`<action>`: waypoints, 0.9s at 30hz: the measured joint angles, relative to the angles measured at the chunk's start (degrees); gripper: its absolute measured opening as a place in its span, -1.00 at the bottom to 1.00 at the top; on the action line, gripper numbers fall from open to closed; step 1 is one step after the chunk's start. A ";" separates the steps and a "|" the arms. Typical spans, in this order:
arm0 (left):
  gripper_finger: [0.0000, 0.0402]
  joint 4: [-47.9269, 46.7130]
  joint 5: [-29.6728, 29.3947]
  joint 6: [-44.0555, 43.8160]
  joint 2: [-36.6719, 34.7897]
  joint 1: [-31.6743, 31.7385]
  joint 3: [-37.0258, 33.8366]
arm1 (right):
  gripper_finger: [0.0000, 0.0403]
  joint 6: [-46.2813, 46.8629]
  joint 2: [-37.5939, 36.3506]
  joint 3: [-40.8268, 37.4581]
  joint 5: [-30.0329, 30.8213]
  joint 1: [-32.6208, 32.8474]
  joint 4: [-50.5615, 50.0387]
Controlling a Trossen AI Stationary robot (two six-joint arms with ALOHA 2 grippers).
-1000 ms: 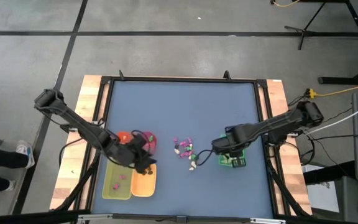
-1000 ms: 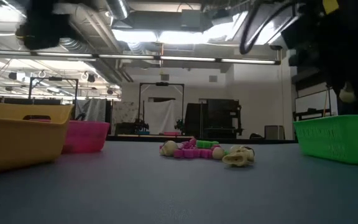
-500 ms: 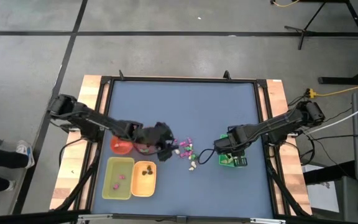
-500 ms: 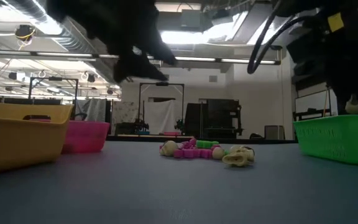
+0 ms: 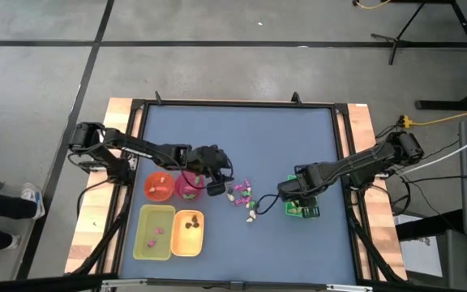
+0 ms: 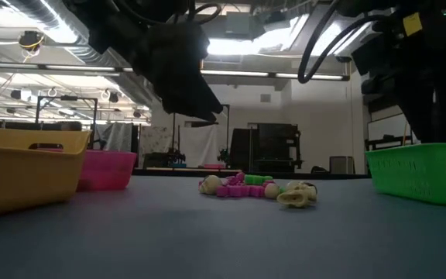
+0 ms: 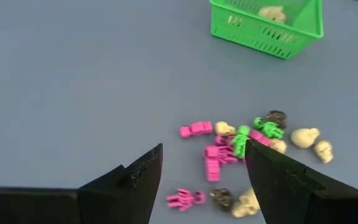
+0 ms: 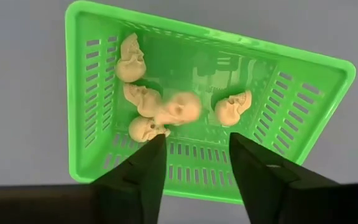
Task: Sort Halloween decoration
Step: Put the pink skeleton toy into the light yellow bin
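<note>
The high camera looked straight down on the whole desk (image 5: pixel 242 138). The low one sat at desk level, facing the room. Each wrist camera looked down from close above; the green tray (image 8: pixel 210 112) showed in all four.

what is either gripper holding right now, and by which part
Nothing: the left gripper is open above the loose trinkets, the right gripper open over the green slotted basket.

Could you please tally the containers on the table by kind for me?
Round plastic bowls, one orange bowl and one pink bowl: 2
Rectangular plastic trays, one yellow-green tray and one orange-yellow tray: 2
Green slotted plastic basket: 1
Total: 5 containers
</note>
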 joint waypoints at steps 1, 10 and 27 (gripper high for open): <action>0.06 0.14 0.02 1.60 0.00 0.20 0.02 | -0.09 0.00 0.00 0.00 0.02 0.01 -0.01; 0.06 3.72 1.31 13.70 0.44 0.46 0.51 | 0.12 -0.09 0.02 0.00 0.02 0.00 0.01; -0.03 3.81 4.41 22.67 5.97 0.61 9.46 | 0.13 -0.09 0.07 0.00 0.04 0.00 0.28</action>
